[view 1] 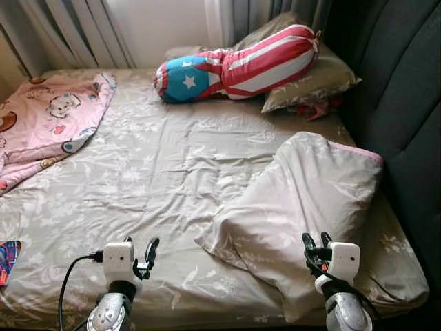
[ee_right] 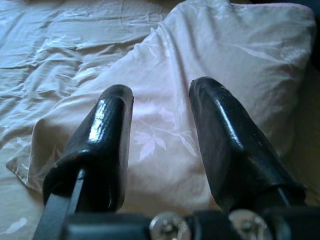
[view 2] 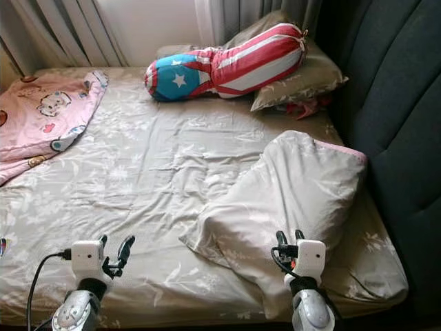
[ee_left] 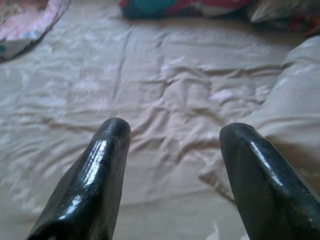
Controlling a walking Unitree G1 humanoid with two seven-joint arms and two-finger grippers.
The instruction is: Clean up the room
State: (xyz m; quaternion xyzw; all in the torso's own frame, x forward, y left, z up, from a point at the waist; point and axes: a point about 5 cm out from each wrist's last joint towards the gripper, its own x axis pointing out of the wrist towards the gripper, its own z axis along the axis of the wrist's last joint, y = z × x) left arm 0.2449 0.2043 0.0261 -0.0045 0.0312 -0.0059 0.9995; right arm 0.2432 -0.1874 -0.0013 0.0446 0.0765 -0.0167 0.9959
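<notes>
A large beige leaf-print pillow [view 1: 303, 200] lies askew on the right half of the bed. My right gripper [view 1: 315, 245] hovers over its near end, open with nothing between the fingers [ee_right: 112, 135]. Over the bare sheet near the front edge, left of the pillow, my left gripper [view 1: 141, 252] is open and empty too; its fingers [ee_left: 100, 170] point across the bed. A bolster [view 1: 238, 65] in red and white stripes with a blue starred end rests at the far side of the bed. A pink cartoon blanket [view 1: 48, 124] is bunched at the far left.
A second beige pillow [view 1: 313, 79] sits under the bolster by the dark padded headboard [view 1: 403, 103] on the right. Curtains [view 1: 76, 31] hang behind the bed. A small colourful item [view 1: 8, 258] lies at the left edge. Something red [view 1: 313, 108] peeks from under the far pillow.
</notes>
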